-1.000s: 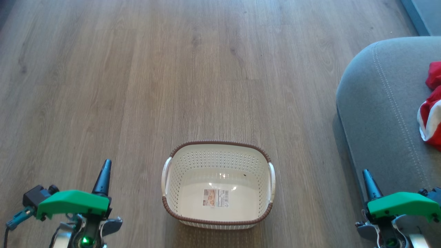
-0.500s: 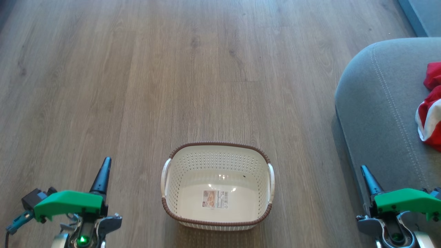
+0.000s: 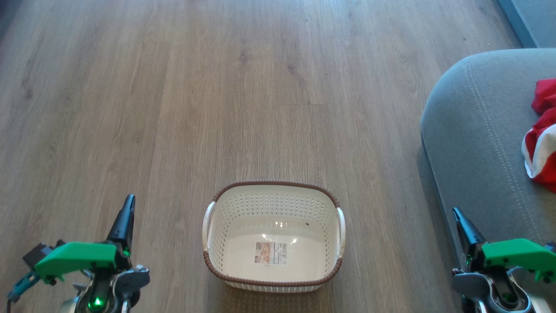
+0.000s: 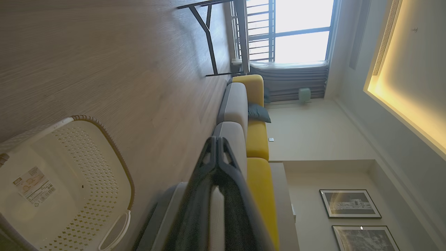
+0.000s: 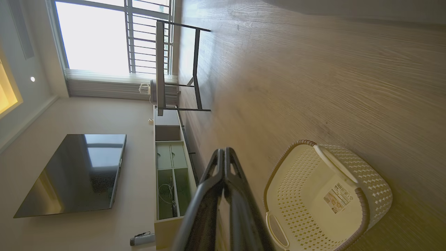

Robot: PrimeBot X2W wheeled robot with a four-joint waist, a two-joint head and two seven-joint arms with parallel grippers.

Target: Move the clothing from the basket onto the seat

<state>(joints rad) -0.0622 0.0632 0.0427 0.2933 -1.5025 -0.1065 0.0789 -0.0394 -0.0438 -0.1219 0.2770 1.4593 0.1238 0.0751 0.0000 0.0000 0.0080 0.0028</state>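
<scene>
The cream perforated basket [image 3: 273, 234] with a brown rim stands on the wood floor, holding nothing but its label sticker; it also appears in the left wrist view [image 4: 66, 188] and the right wrist view [image 5: 324, 198]. Red and white clothing [image 3: 541, 134] lies on the grey seat [image 3: 478, 134] at the right edge. My left gripper [image 3: 127, 203] is shut at lower left, well left of the basket, its tips together [image 4: 216, 141]. Low at the right, beside the seat's front edge, my right gripper [image 3: 457, 213] is shut too, tips meeting [image 5: 224, 151].
Wood floor [image 3: 243, 87] stretches ahead. The wrist views show a long grey and yellow sofa [image 4: 244, 115], a dark-framed table [image 5: 174, 66] by a window, a wall TV [image 5: 76, 170] and a low cabinet [image 5: 170, 167].
Both grippers have slid slightly higher and outward in the head view. The basket, seat and clothing have shifted only a little, with the camera.
</scene>
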